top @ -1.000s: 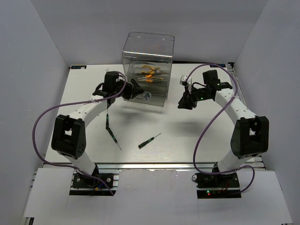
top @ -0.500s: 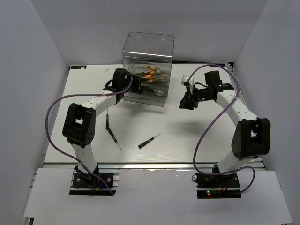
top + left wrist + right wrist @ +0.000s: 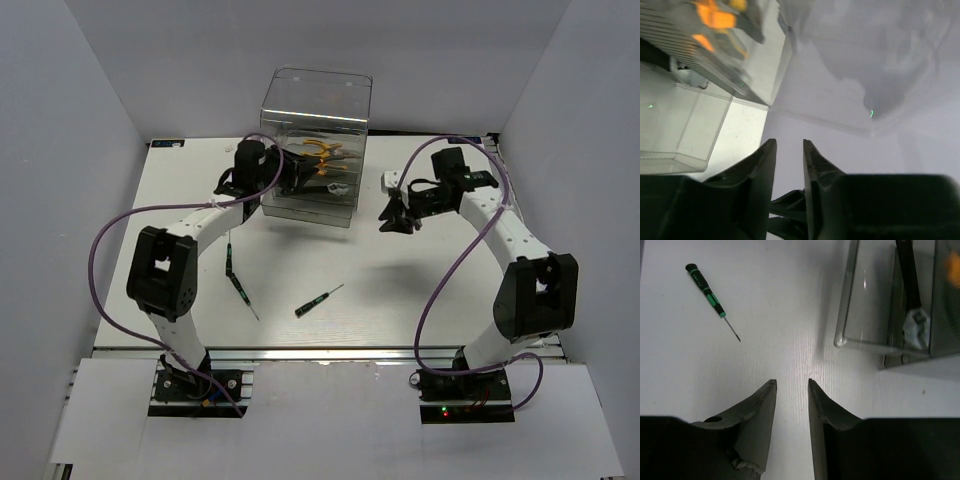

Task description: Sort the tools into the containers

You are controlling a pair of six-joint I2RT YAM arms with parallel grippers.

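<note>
White tabletop [image 3: 400, 290] hemmed by grey walls, viewed from above. Pressed against the front of the smoky drawer box [image 3: 315, 120]: left gripper [image 3: 297, 178], already beside it and only slightly shifted within the past second. Visible through the clear wall, already stowed in an upper drawer: orange-handled pliers [image 3: 320, 152]. Hovering just right of the box, nudged slightly inward over the same second: right gripper [image 3: 392, 215]. Unsorted on the near table: one screwdriver [image 3: 318, 301] at centre, more screwdrivers [image 3: 240, 291] beside the left arm.

From the left wrist: fingers [image 3: 760, 170] parted by a narrow gap, grasping nothing. Blurred orange of the pliers at upper left, behind ribbed clear plastic, very close to the lens.

From the right wrist: fingers [image 3: 762, 405] likewise slightly parted and empty, held above bare table. Up-left of them, well apart, a green-banded screwdriver; to the right, a corner of a clear drawer [image 3: 850, 305] with a dark slim item [image 3: 910, 285] inside, kind unclear.

Judged from the slight shift at the box: probably drawing away after laying a dark-handled tool inside, pliers dealt with, screwdrivers next. Worth watching: shoving the whole box while drawing away.
</note>
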